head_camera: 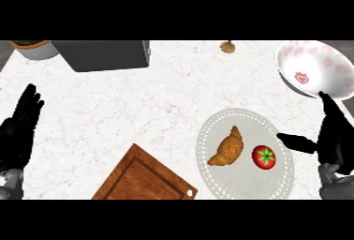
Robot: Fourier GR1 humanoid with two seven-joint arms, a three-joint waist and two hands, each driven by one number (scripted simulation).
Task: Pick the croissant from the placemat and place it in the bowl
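We see the croissant (227, 147) lying on the round pale placemat (243, 185), left of the mat's middle, its long axis running up and down and slightly tilted. Just beside it, nearer the mat's right edge, sits a red tomato (263, 157); the two are close but we judge them apart. The bowl (330, 65), white with pink markings, stands at the counter's far right corner, tipped so we look into it.

Our right hand (335, 137) hovers at the placemat's right edge, fingers straight and pointing toward the bowl, thumb spread out toward the tomato; it holds nothing. Our left hand (21, 126) rests open at the counter's left edge, fingers up, also empty. Nothing has been grasped yet, so the task is at its start.

The risk we see lies in the approach. The tomato stands between our right hand and the croissant, so a reach straight across could nudge it, roll it off the mat or push it into the croissant. Closing low could also catch the tomato instead, or drag the placemat. Coming from above and spanning the croissant's narrow width looks safer. Later, the bowl's near rim sits close to the hand's fingertips, and a low carry could knock it.

A wooden cutting board (142, 180) at the near edge and a dark box (105, 55) at the far edge lie well apart from this path
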